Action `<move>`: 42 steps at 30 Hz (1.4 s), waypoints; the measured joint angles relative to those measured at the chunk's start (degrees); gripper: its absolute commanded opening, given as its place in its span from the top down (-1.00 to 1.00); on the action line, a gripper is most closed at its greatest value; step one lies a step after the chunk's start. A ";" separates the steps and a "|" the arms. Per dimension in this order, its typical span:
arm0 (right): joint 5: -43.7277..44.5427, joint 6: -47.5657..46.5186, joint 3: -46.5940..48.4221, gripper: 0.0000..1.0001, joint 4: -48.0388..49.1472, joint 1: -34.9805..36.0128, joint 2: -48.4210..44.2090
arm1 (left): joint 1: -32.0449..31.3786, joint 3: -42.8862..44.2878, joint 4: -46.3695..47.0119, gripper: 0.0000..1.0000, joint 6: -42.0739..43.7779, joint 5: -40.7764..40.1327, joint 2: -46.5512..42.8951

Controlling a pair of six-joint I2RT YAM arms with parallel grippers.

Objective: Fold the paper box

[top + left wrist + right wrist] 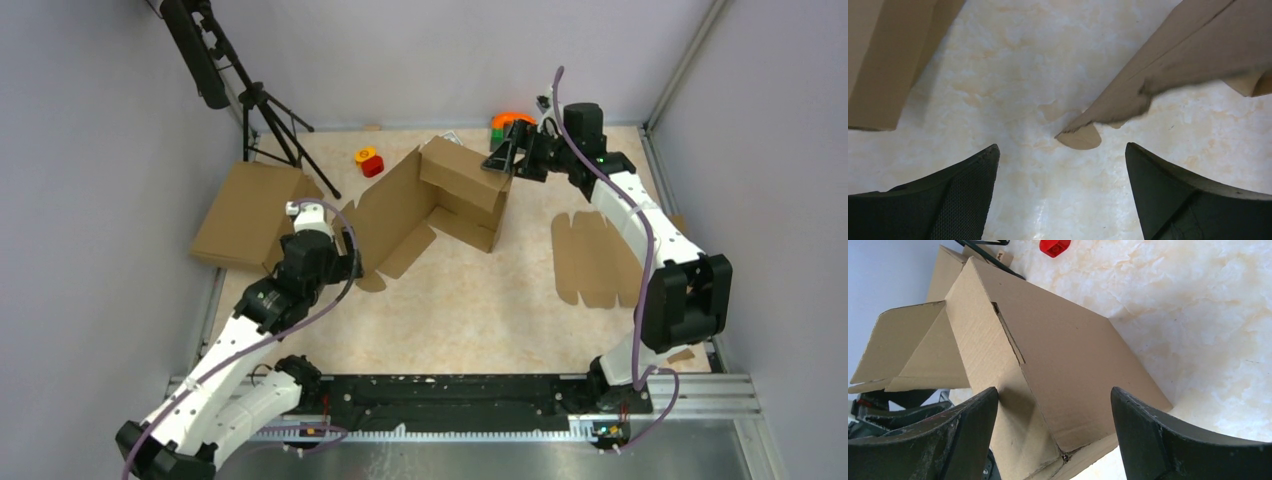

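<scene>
Top external view shows me the half-folded paper box (440,200) standing mid-back on the marbled tabletop (480,310), grey walls (80,150) around. My wrist views confirm both claws spread: left claw (1060,155) empty beside a flap (1080,137), right claw (1053,395) over the box.

Robot lab cell: plain grey enclosure walls (80,150), aluminium mounting rail (720,392), black tripod (265,112), marbled tabletop (480,310).

- Left arm (235,335) folds back at the elbow, then reaches forward; left jaws angle downward, spread wide.
- Right arm (640,225) stretches far forward; right jaws turn leftward, parted wide.
</scene>
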 measured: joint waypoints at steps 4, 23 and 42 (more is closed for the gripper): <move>-0.20 0.00 0.00 -0.63 0.02 -0.02 0.00 | 4.33 -0.46 5.77 -0.70 0.46 7.26 4.09; -3.52 1.70 0.00 -0.70 2.14 -2.49 0.87 | 4.92 -0.83 14.49 1.00 4.92 14.32 7.32; -3.19 -1.16 3.58 -0.82 5.20 -6.88 5.31 | 5.14 59.80 -32.46 0.90 19.43 21.68 40.70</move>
